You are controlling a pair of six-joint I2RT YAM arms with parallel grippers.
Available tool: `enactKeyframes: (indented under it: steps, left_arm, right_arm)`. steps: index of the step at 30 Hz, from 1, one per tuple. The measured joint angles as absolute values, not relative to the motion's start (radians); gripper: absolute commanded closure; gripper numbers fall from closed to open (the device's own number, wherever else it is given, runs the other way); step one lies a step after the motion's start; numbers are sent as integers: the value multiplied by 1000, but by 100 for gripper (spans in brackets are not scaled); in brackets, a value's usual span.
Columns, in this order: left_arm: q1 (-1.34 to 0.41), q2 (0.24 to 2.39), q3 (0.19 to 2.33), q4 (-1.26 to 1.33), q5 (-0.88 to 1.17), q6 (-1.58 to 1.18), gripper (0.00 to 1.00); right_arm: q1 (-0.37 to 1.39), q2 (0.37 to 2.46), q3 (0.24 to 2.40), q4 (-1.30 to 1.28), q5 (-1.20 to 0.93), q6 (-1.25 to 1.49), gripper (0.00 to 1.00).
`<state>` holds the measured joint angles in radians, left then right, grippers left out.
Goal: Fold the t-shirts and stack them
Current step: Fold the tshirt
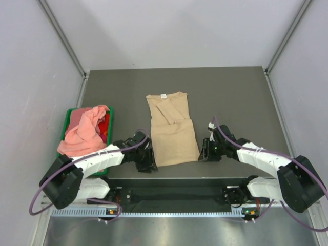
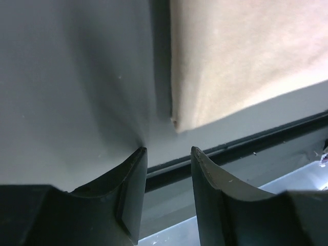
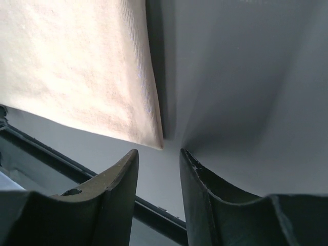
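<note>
Two robot arms flank a tan t-shirt (image 1: pixel 171 130) lying flat in the middle of a dark grey table (image 1: pixel 230 92). It is already narrowed to a long rectangle, sleeves tucked inward. Its long axis runs from the near edge, where the hem lies, to the far side, where the neck and small white label sit.

The left fingers (image 2: pixel 130 184) stand apart with nothing between them, low at the table and just short of the hem's near-left corner, which lies straight ahead of the gap and a touch to its right. The right fingers (image 3: pixel 120 184) are likewise apart and empty, with the near-right corner just ahead of their gap. Each arm is near its own corner, and neither touches the cloth.

The shirt is a soft, matte knit with a fine ribbed weave, its edge lying thin on the smooth table. A lift of the hem toward the neck looks like the next fold, and both sets of fingers would need to slide under those corners together.

At the left, crumpled pink t-shirts (image 1: pixel 84 130) spill over a green plastic bin (image 1: pixel 66 115), not yet folded.
</note>
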<state>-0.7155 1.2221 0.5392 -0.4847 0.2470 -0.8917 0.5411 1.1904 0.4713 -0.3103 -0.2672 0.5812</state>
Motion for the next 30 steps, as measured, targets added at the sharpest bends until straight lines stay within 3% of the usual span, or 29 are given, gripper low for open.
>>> enactKeyframes:
  steps: [8, 30]
  left_arm:
    - [-716, 1268, 536, -453, 265, -911, 58]
    - [-716, 1259, 555, -449, 148, -941, 62]
  right_arm:
    - [557, 1211, 471, -277, -262, 599, 69]
    - [586, 1231, 458, -208, -252, 626, 76]
